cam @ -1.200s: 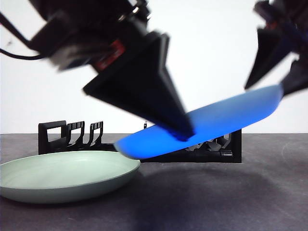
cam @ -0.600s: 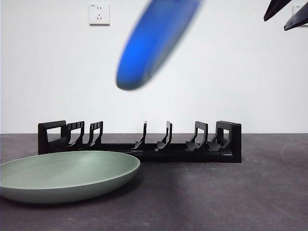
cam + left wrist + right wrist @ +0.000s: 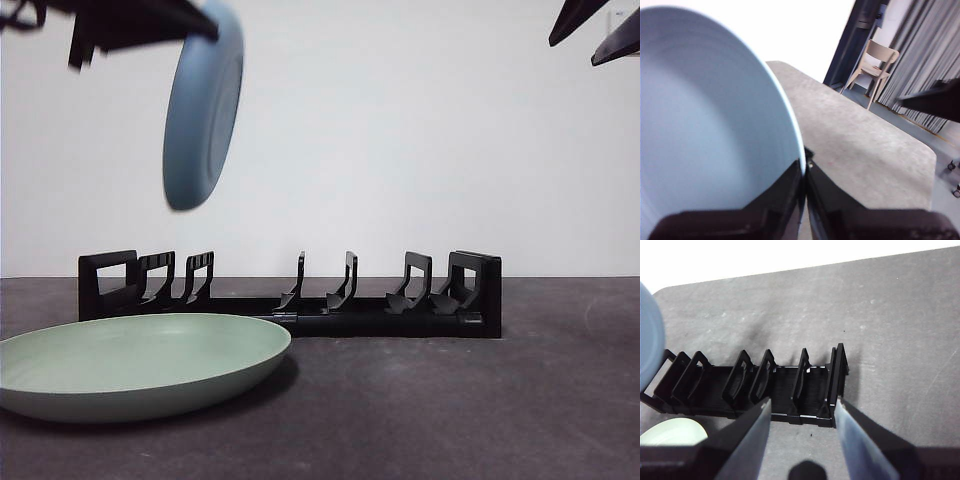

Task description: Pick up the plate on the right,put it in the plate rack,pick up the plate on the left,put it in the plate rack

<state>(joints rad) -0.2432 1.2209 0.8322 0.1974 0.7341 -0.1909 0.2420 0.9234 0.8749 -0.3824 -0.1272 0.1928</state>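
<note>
My left gripper (image 3: 200, 25) hangs high at the upper left, shut on the rim of the blue plate (image 3: 203, 110), which stands nearly on edge in the air above the left end of the plate rack (image 3: 300, 310). In the left wrist view the jaws (image 3: 805, 172) pinch the blue plate's (image 3: 710, 125) rim. The long black rack stands on the dark table with all its prongs bare. A pale green plate (image 3: 140, 365) lies flat in front of the rack's left half. My right gripper (image 3: 802, 402) is open, high above the rack's (image 3: 750, 385) right end, seen as black tips (image 3: 595, 30).
The dark grey table (image 3: 480, 400) runs to a white wall behind. A wooden chair (image 3: 875, 65) and grey curtains stand beyond the table's far edge in the left wrist view. The green plate's rim (image 3: 670, 432) shows near the rack's left end.
The blue plate went from low over the rack, between both grippers, up and to the left, turning onto its edge. The right gripper has let go and stays at the top right.
</note>
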